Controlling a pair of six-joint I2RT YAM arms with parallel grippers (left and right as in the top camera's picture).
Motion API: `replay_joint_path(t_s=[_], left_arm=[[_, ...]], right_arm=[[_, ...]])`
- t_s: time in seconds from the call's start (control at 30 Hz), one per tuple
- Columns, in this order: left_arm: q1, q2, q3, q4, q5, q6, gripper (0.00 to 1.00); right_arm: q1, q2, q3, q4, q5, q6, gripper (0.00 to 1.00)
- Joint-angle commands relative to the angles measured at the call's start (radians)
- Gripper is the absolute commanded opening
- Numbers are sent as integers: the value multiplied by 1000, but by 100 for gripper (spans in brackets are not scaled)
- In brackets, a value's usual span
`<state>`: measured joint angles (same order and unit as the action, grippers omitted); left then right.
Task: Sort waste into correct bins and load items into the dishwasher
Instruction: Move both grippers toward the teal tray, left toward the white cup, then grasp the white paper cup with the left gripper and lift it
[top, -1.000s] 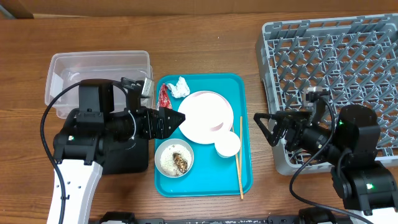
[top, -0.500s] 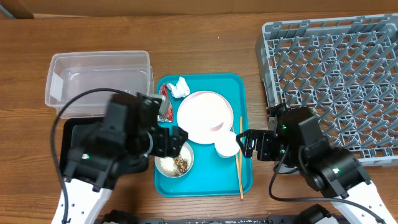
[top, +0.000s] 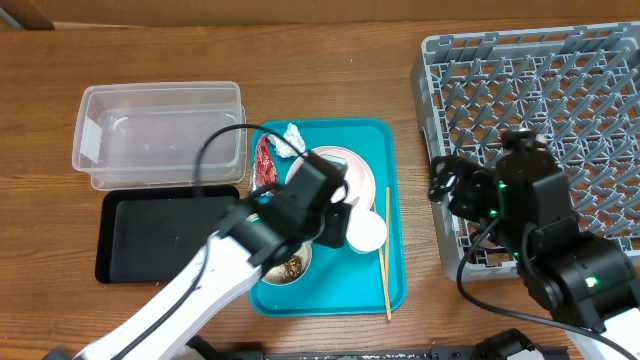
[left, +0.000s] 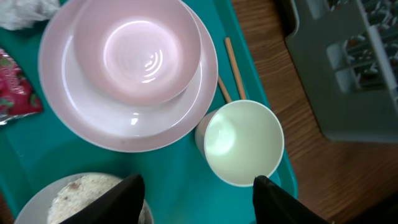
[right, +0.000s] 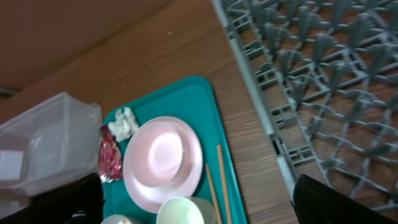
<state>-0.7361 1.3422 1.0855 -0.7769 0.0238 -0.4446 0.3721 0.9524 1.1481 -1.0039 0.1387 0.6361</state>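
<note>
Left wrist view has the small white cup (left: 241, 142) standing upright and empty at the teal tray's (left: 37, 162) edge, mouth toward the camera. The left gripper (left: 198, 186) is above it with its jaws partly spread and nothing held. The cup sits at about 1 o'clock from the gap between them, and its rim meets the tip of the finger (left: 273, 199) at its 5 o'clock, though I cannot tell if they touch. The other finger is well clear at the cup's 8 o'clock. At the cup's 10 o'clock lies the pale pink plate (left: 93, 118), just beside it, with the small pink bowl (left: 137, 50) resting on it. The wooden chopsticks (left: 235, 65) run from behind the cup toward 12 o'clock. The greyish bowl (left: 81, 193) of rice is at 8 o'clock, partly behind the far finger. The red wrapper (left: 15, 84) and the white tissue wad (left: 28, 9) are beyond the plate at 10 o'clock. The grey dish rack (left: 348, 68) stands on the wooden table at 2 o'clock. Overhead, the clear tub (top: 160, 135) and the black tray (top: 150, 235) lie at the teal tray's 9 o'clock. The right gripper (right: 196, 186) is by the rack's near edge, its jaws spread wide and empty.
</note>
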Motion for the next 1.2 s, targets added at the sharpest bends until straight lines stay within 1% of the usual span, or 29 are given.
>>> replay_joint_path(t_s=[0.0,0.17,0.27,0.37,0.5,0.6,0.67,0.7,0.87,1.0,1.07,1.17], left_arm=[[-19,80,14,23,-31,-19,59],[-25,163,14,65,-23,-5,59],[-33,204,14,84,-24,-4,53],[-47,244,14,86,-14,-4,44],[-69,272,14,86,-6,-4,35],[-70,272,14,91,-6,-4,24],[-69,272,15,91,-6,-5,7],[-69,272,17,89,-6,-5,4],[-58,249,84,7,-5,-9,4],[-8,206,185,-125,13,-10,4],[37,175,222,-168,58,-9,4],[119,127,245,-184,154,-5,4]], right_arm=[[-47,-4,22,-34,39,41,100],[-73,-4,22,-76,18,42,100],[-73,-4,22,-76,17,42,100],[-73,-3,22,-77,16,42,100],[-73,5,22,-88,14,42,100],[-73,17,22,-95,-5,42,100],[-73,24,22,-97,-12,42,100],[-73,27,22,-99,-13,42,100],[-73,33,22,-110,-13,42,100],[-73,33,22,-110,-13,42,100],[-73,33,22,-111,-21,41,100],[-73,33,22,-104,-79,9,100]])
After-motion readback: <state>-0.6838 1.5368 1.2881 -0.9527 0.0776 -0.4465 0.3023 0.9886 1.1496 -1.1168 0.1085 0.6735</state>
